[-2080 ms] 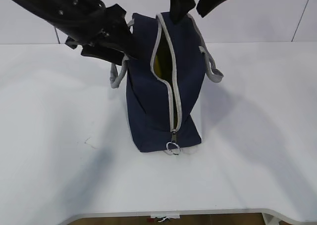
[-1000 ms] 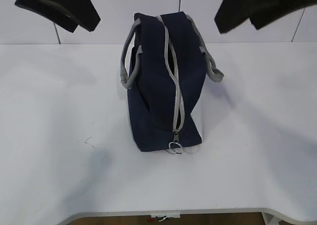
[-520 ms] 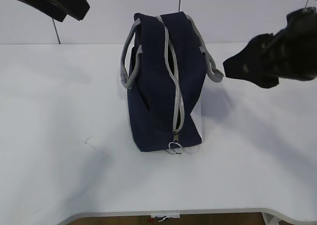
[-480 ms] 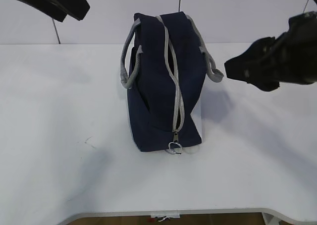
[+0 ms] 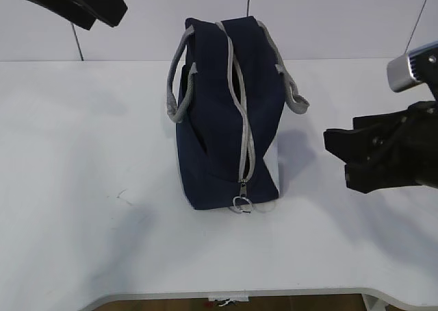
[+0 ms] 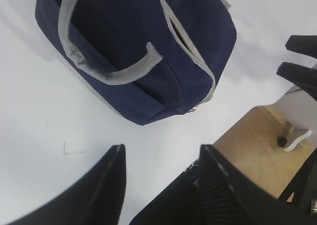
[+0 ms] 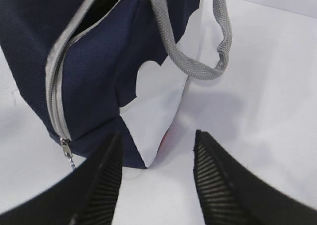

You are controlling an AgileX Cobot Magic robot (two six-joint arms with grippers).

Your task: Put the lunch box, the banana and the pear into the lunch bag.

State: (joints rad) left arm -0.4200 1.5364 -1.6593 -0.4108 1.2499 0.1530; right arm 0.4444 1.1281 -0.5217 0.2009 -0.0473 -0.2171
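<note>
You've swung the right gripper (image 7: 157,185) down from above the navy-blue fabric lunch bag (image 5: 222,119), which now stands just ahead of its parted, empty jaws; the left gripper (image 6: 161,178) hangs parted and empty too, the fruit probably already inside.

Left hand (image 6: 161,158) hangs high to the left of the lunch bag (image 6: 133,51)
Its fingers are spread and empty; the bag stands on the white bench (image 6: 39,121).
</note>
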